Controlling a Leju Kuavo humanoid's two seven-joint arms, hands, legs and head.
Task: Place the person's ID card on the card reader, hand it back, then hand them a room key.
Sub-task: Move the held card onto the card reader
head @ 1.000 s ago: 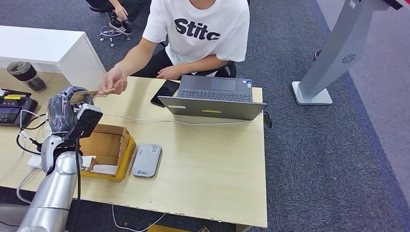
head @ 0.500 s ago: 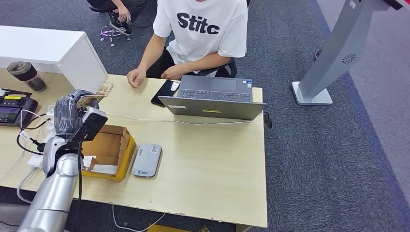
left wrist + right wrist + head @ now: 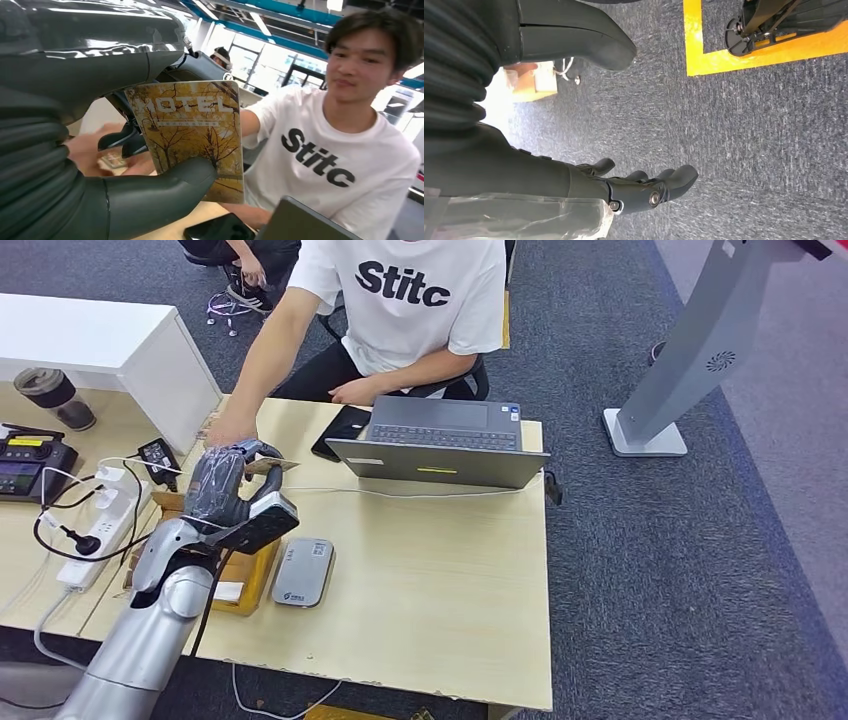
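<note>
Over the pale wooden bench (image 3: 430,570), near the grey card reader (image 3: 303,572), the left hand (image 3: 222,483) pinches the yellow room key (image 3: 192,135) card between thumb and fingers, a person's hand (image 3: 226,430) just beyond it, while the right hand (image 3: 624,187) hangs spread above grey carpet.

Bright even light, blown-out wrist backgrounds

"MOTEL" in pale letters across the yellow tree-printed room key card (image 3: 192,132), "Stitc" in black on the person's white T-shirt (image 3: 405,300), smaller print on the card unreadable
</note>
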